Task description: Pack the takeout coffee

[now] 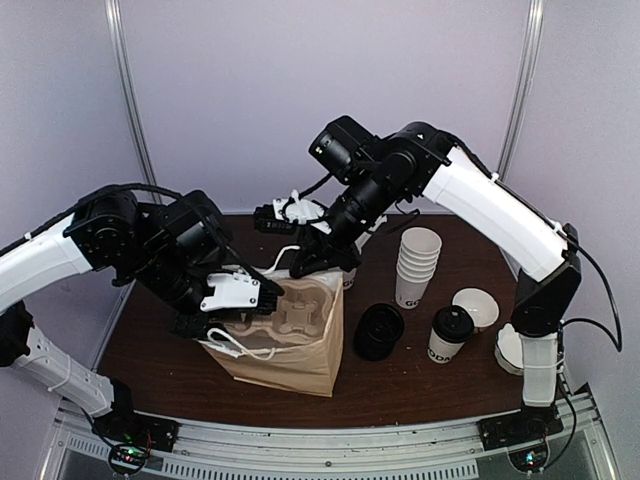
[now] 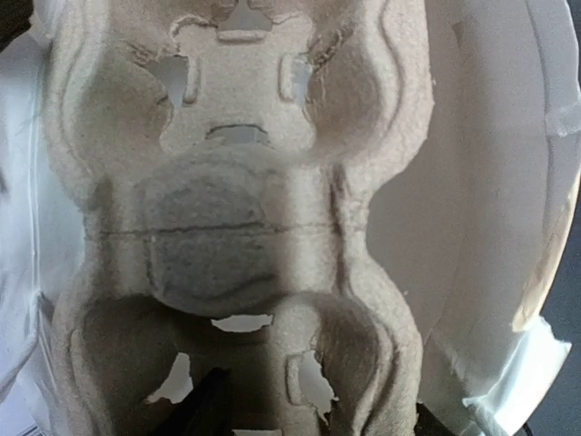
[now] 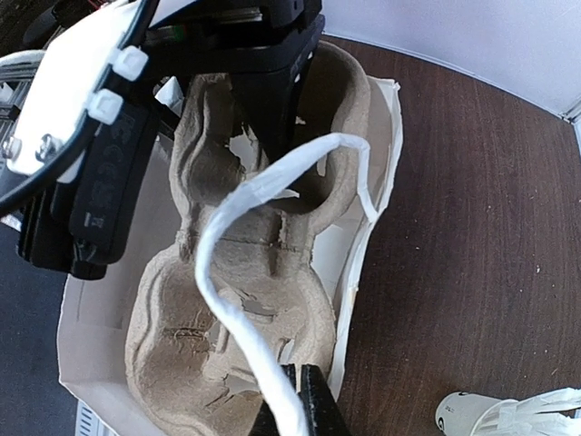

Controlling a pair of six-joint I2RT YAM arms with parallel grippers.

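Right gripper (image 3: 292,407) pinches the white handle (image 3: 238,218) of the paper bag (image 1: 290,365) at frame centre. Left gripper (image 1: 270,292) is over the pulp cup carrier (image 1: 305,312); I cannot tell its width. Takeout coffee (image 1: 450,335) stands upright on the table (image 1: 400,390), centre right.

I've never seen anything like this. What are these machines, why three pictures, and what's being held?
The left arm and right arm are robots bolted to a table, each ending in a two-finger gripper. One picture comes from a camera overhead; the other two from cameras on the wrists. On the table stand a brown paper bag with a pulp cup carrier inside, a lidded takeout coffee, a stack of empty cups and black lids. The right gripper pinches the bag's white handle; the left gripper hangs open over the carrier, holding nothing.
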